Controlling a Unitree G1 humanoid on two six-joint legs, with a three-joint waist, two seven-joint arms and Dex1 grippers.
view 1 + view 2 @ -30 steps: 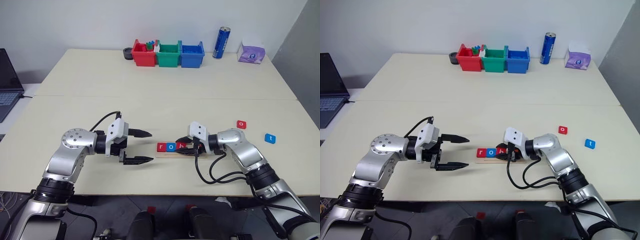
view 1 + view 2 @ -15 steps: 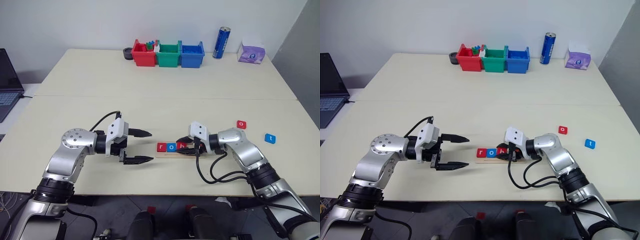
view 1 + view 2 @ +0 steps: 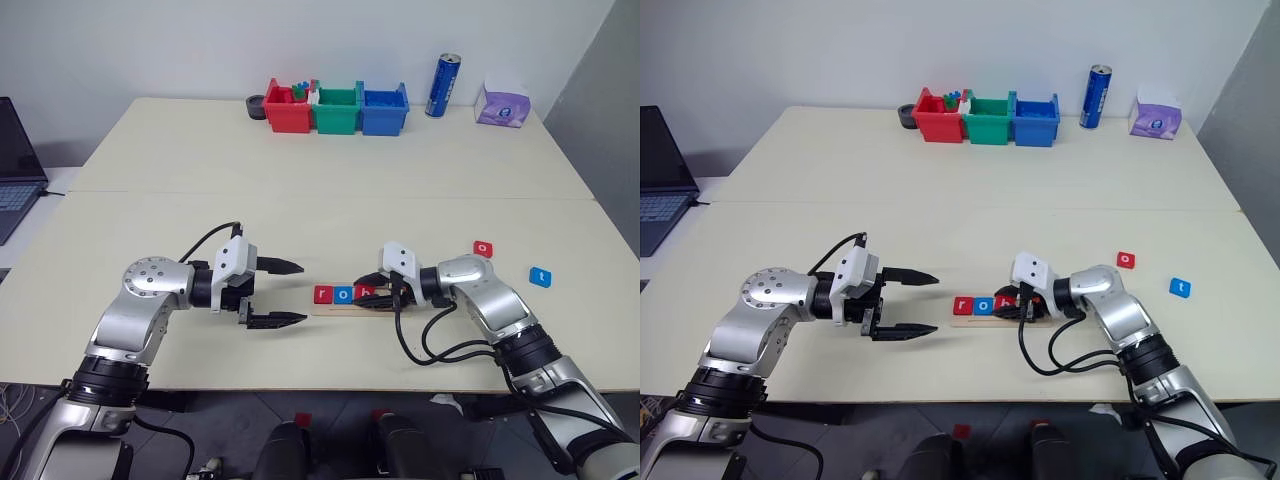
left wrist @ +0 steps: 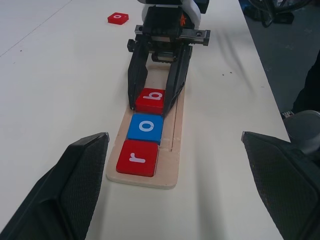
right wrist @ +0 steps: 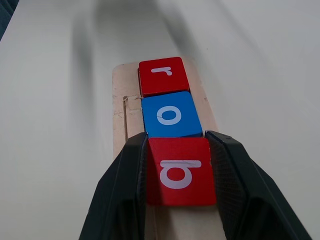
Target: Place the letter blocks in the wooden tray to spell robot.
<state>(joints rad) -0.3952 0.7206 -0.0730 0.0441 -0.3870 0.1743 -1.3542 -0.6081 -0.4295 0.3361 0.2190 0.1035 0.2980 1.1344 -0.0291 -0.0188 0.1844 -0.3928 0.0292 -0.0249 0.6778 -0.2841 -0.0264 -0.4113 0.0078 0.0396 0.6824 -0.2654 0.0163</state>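
The wooden tray (image 3: 331,309) lies on the table in front of me, between my two grippers. In its groove sit three letter blocks side by side: a red r (image 4: 137,158), a blue o (image 4: 145,126) and a red b (image 5: 181,172). My right gripper (image 3: 371,292) is shut on the b block, one finger against each side, and the block touches the o. My left gripper (image 3: 300,293) hangs open just left of the tray's end, holding nothing. A red o block (image 3: 483,248) and a blue t block (image 3: 540,276) lie loose on the table to the right.
At the table's far edge stand a red bin (image 3: 289,106), a green bin (image 3: 337,109) and a blue bin (image 3: 384,110), with a blue can (image 3: 444,86) and a purple tissue pack (image 3: 502,105) to their right. A laptop (image 3: 15,170) sits at the far left.
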